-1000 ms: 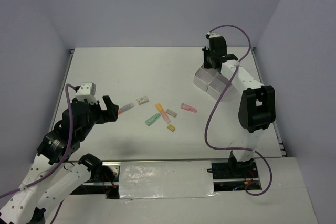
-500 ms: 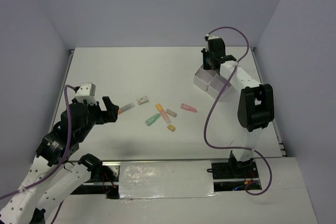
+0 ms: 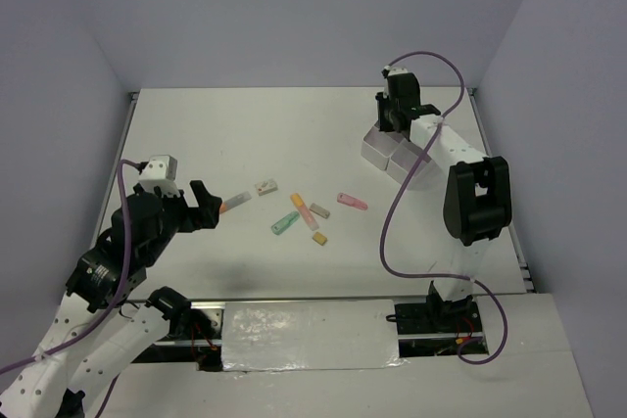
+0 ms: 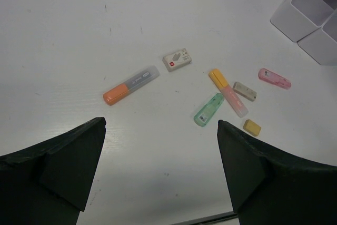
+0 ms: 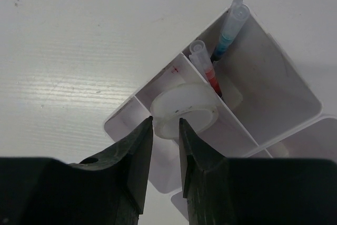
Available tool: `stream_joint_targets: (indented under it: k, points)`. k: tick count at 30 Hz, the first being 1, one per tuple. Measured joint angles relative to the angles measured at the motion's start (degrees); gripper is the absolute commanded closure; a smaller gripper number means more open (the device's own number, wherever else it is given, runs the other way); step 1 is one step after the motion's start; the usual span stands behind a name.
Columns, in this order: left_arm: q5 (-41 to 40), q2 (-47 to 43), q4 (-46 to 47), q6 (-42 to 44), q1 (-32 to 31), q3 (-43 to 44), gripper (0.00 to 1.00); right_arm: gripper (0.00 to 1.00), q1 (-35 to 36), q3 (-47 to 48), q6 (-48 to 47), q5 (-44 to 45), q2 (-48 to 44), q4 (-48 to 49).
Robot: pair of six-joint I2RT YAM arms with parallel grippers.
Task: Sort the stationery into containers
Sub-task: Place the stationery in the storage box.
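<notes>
Only the right wrist view looks into the boxes (image 5: 284,85). A white tape ring (image 5: 184,110) sits on the cross divider of one, with a red pen (image 5: 208,72) and a blue pen (image 5: 229,32) leaning inside at the ring's 1 o'clock. The right hand (image 5: 166,124) has its fingers narrowly apart at the ring's near rim; whether they grip it I cannot tell. The left hand (image 4: 160,125) gapes wide above the worktop (image 4: 63,35), an orange marker (image 4: 130,85) at its 11 o'clock.

Two small white divided plastic boxes stand side by side near the far right corner of the white tabletop (image 3: 294,134). A white tape ring (image 5: 184,110) sits on one box's divider, and a thin red pen (image 5: 206,69) and a thin blue pen (image 5: 229,30) lean inside just beside the ring. Mid-tabletop, from left to right, lie an orange marker (image 4: 130,85), a white eraser (image 4: 177,60), a green marker (image 4: 209,109), a yellow-capped pink marker (image 4: 227,91), a grey eraser (image 4: 245,90) and a short pink marker (image 4: 274,78), with a small yellow eraser (image 4: 252,127) nearest the front edge.
</notes>
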Motion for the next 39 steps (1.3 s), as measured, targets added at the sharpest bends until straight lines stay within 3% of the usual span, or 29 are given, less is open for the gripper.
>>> stream_joint_targets:
  k: [11,23,26,31,32,35,39]
  points:
    - [0.0,-0.5,0.0,0.0,0.0,0.0,0.01,0.67,0.0,-1.8,0.0,-0.1,0.0,1.0]
    - [0.0,-0.6,0.1,0.0,0.0,-0.1,0.01,0.93,0.0,-1.9,-1.5,-1.0,0.0,1.5]
    - [0.0,-0.6,0.1,0.0,0.0,-0.1,0.01,0.94,0.0,-1.9,-1.9,-1.1,0.0,1.5]
    - [0.1,-0.6,0.2,0.0,0.0,-0.2,0.01,0.92,0.0,-1.9,-2.0,-1.0,0.2,1.5]
    - [0.1,-0.6,0.2,0.0,0.0,-0.2,0.01,0.83,0.0,-1.9,-2.1,-0.9,0.4,1.5]
    - [0.1,-0.6,0.3,0.0,0.0,-0.2,0.01,0.73,0.0,-1.9,-2.2,-0.6,1.0,1.4]
    - [0.2,-0.6,0.4,0.0,0.0,-0.3,0.01,0.73,0.0,-1.9,-2.2,0.6,1.6,1.1]
